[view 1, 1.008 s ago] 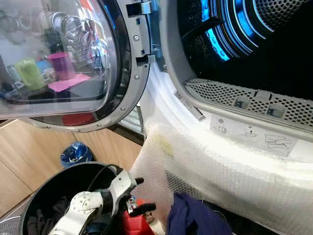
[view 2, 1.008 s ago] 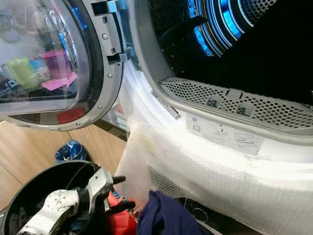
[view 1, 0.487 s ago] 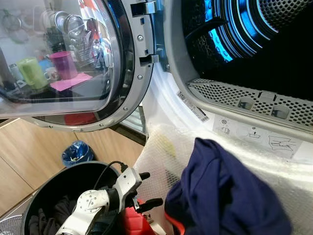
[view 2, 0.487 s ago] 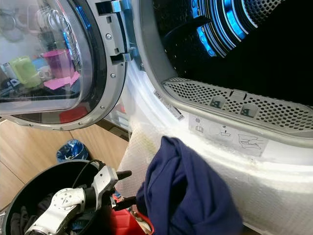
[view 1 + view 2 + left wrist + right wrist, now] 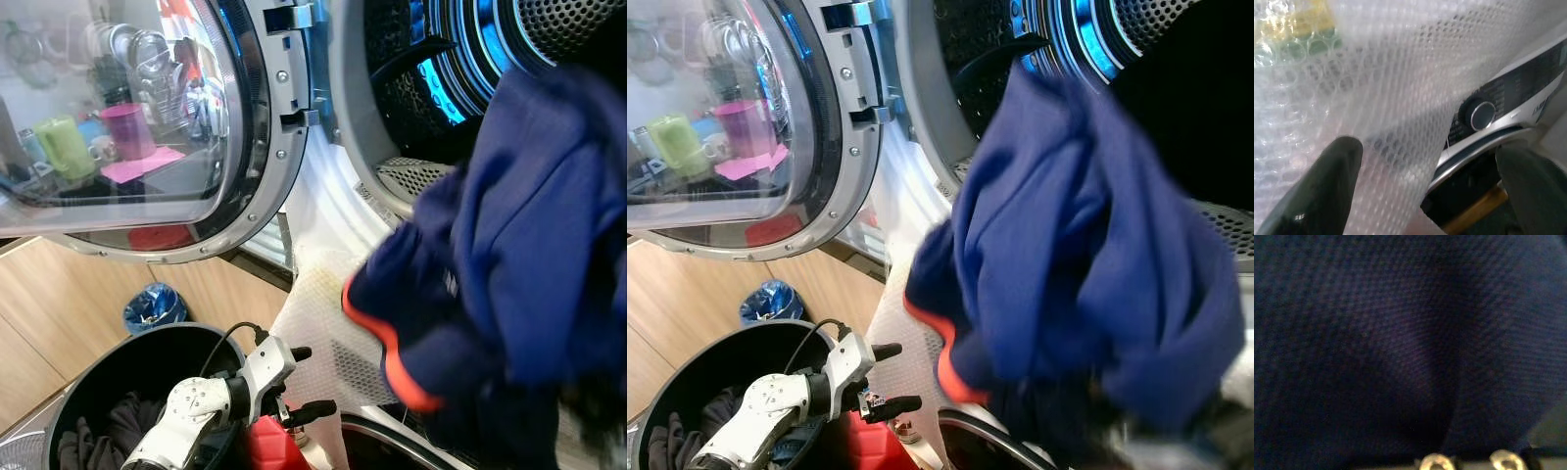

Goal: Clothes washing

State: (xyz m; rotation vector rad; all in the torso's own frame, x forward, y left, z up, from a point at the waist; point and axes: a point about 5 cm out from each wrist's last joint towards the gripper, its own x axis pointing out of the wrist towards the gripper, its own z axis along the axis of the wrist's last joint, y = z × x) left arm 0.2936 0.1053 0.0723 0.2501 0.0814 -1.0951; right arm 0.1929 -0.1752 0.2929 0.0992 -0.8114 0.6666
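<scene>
Hanging before drum (image 5: pixel 470 49): one navy garment (image 5: pixel 529 235)

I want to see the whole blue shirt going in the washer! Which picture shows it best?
The right eye view: the blue shirt with its orange trim hangs whole before the drum opening. The left eye view cuts it off at the edge. The right wrist view gives dark blue weave, very close.

A sheet of bubble wrap (image 5: pixel 323 323) hangs over the machine's front, at about 6 o'clock of the picture. At 9 o'clock a pink cup (image 5: pixel 125 129) and a green cup (image 5: pixel 61 147) show through the glass. At 7 o'clock a crumpled blue bag (image 5: pixel 153 305) lies on the wooden floor (image 5: pixel 59 304). A red object (image 5: pixel 266 446) sits at 6 o'clock.
</scene>
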